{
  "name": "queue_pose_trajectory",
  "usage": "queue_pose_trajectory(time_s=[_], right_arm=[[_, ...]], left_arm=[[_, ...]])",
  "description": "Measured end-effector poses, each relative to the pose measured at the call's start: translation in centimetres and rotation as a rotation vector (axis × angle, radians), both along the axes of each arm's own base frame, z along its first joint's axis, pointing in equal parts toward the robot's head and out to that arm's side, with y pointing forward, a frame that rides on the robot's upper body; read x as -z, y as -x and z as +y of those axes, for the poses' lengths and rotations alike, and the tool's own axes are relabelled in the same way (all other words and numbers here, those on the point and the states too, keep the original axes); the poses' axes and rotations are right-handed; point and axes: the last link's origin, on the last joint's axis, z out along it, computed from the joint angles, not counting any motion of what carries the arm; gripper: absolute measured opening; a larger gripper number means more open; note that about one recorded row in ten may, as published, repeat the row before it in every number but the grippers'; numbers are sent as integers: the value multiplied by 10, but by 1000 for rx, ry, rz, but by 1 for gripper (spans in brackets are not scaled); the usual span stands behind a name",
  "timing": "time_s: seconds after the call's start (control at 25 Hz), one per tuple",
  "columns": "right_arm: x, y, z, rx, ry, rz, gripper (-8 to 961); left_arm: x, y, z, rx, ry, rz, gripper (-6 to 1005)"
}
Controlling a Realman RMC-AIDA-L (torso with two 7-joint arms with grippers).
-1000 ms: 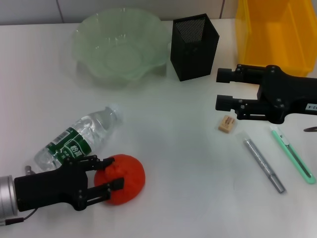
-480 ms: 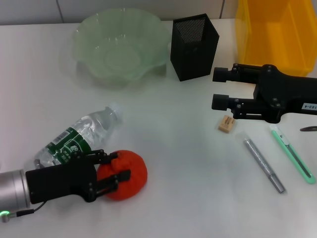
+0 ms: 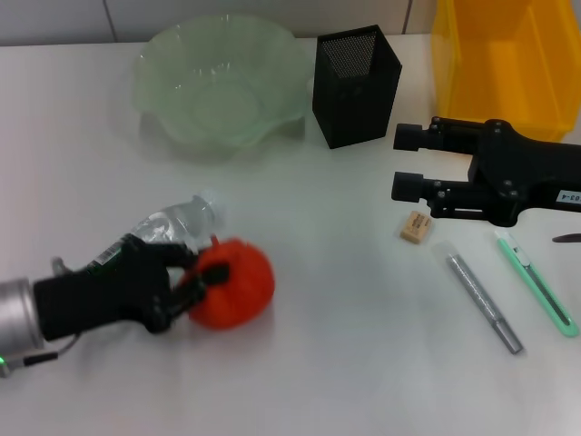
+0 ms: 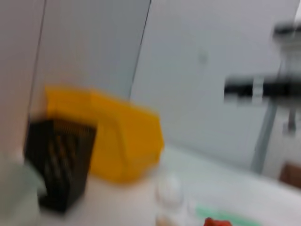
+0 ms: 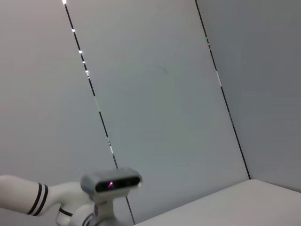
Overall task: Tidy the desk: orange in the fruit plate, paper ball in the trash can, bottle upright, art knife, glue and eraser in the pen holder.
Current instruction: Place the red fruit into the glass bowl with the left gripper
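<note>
My left gripper (image 3: 201, 273) is shut on the orange (image 3: 238, 282) at the front left, just right of the clear bottle (image 3: 172, 225), which lies on its side. A sliver of the orange (image 4: 215, 221) shows in the blurred left wrist view. My right gripper (image 3: 407, 162) is open and empty, hovering just behind the beige eraser (image 3: 415, 227). The silver glue stick (image 3: 484, 302) and the green art knife (image 3: 537, 283) lie at the right front. The black mesh pen holder (image 3: 356, 86) and the green glass fruit plate (image 3: 218, 86) stand at the back. The paper ball is in view only as a white blur in the left wrist view.
A yellow bin (image 3: 508, 59) stands at the back right, behind my right arm; it also shows in the left wrist view (image 4: 120, 141) beside the pen holder (image 4: 59, 165). The right wrist view shows mostly a wall.
My left gripper has closed on the orange and carried it a little back and to the right, beside the bottle. The right gripper has barely moved.
</note>
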Motion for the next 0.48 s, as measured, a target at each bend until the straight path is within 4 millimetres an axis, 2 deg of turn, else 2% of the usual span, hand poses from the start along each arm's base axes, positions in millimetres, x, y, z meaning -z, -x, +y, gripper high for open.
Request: queue_pose_trajectory(time_s=[0.28,0.4,0.48], right_arm=[[-1,-1,0,1,-2,0,727],[-2,-2,0,4,-5,0,727],[-2,-2,0,6,-6,2,726]], left_arm=[[-52,-9,21,6,-237,-145,196],[-63,-11,43,-26,-333,-142,161],[-65,-17,66,-56,-374,-126,140]])
